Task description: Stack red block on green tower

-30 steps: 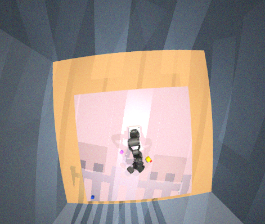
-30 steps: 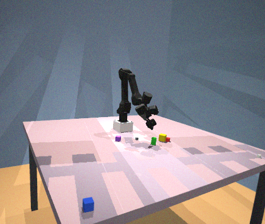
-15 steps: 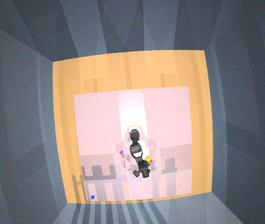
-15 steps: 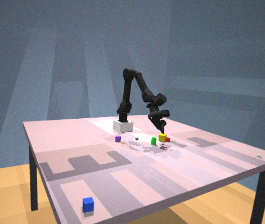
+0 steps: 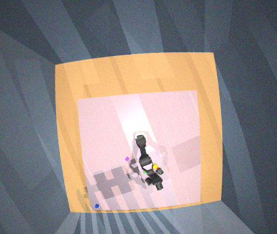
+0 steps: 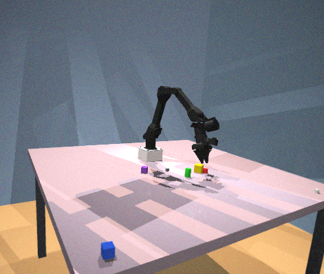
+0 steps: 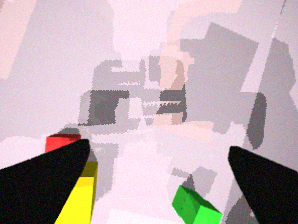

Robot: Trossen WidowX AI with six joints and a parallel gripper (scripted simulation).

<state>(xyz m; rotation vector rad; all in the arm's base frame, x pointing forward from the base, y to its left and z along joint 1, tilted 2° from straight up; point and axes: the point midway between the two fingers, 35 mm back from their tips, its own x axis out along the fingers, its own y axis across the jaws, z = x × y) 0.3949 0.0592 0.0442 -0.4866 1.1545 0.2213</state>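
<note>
From my exterior view, left to right: a purple block (image 6: 144,169) sits on the table (image 6: 82,172), then the green tower (image 6: 188,172) stands upright. Just past it is a yellow block (image 6: 199,168), with the red block (image 6: 205,170) touching its right side. My gripper (image 6: 203,159) hangs above those two, fingers spread wide and holding nothing.

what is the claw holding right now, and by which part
Nothing. The black claw is open and empty, hanging above the table with the small red block lying beside one finger, not between them.
</note>
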